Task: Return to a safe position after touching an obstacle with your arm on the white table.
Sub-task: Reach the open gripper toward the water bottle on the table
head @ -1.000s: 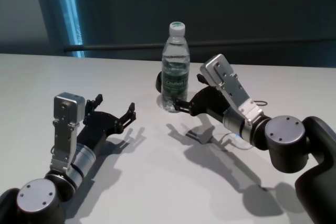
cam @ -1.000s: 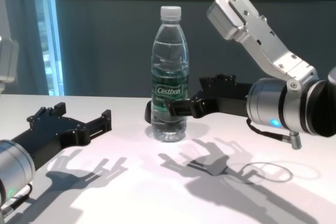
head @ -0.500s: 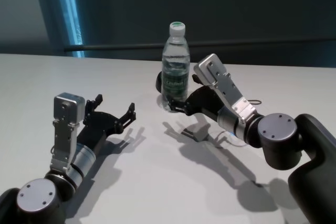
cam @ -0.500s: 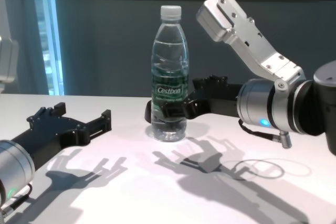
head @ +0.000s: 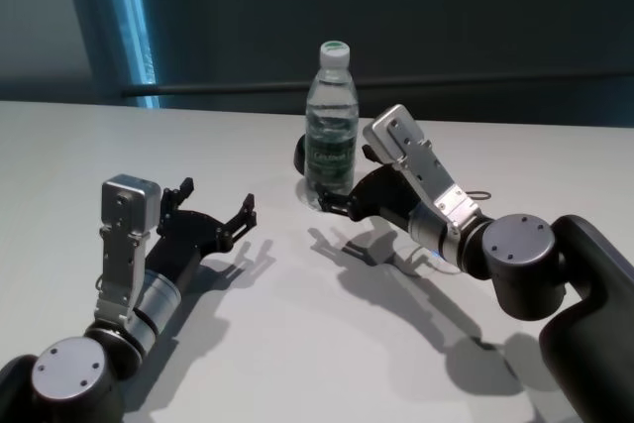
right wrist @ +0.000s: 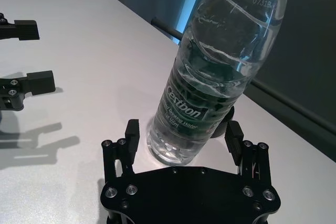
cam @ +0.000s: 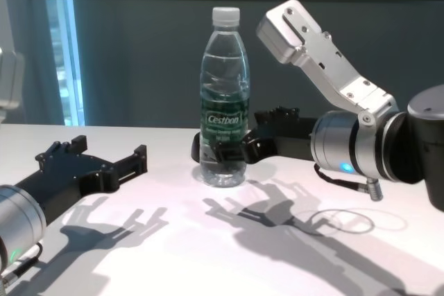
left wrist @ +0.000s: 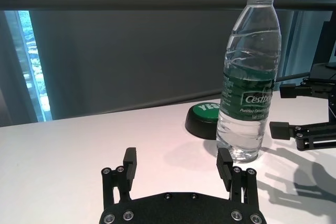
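Dark wall panels and a horizontal rail back the white table (head: 297, 344), with a strip of bright window off to the bottle's left. On the table stands the bottle (head: 331, 126), upright, white cap on, its green label facing the robot.

The right gripper (right wrist: 184, 132) has its fingers (right wrist: 131, 132) spread wide, one on each side of the bottle's lower body. The right wrist view shows narrow gaps between the pads and the plastic, so nothing is pinched; whether a pad grazes the far side of the bottle cannot be told. In the chest view the same gripper (cam: 232, 149) sits low at the bottle's base, just above the tabletop, with the right forearm reaching in from the bottle's right and the silver wrist block slanting upward.

The left gripper (head: 213, 215) lies well to the bottle's left, fingers (left wrist: 129, 162) also spread apart and holding nothing, the forearm stretched low over the table.

Only the left wrist view shows clearly a low black-and-green round object (left wrist: 203, 120) behind the bottle, almost touching its base; in the head view just a dark edge of it peeks out beside the bottle.
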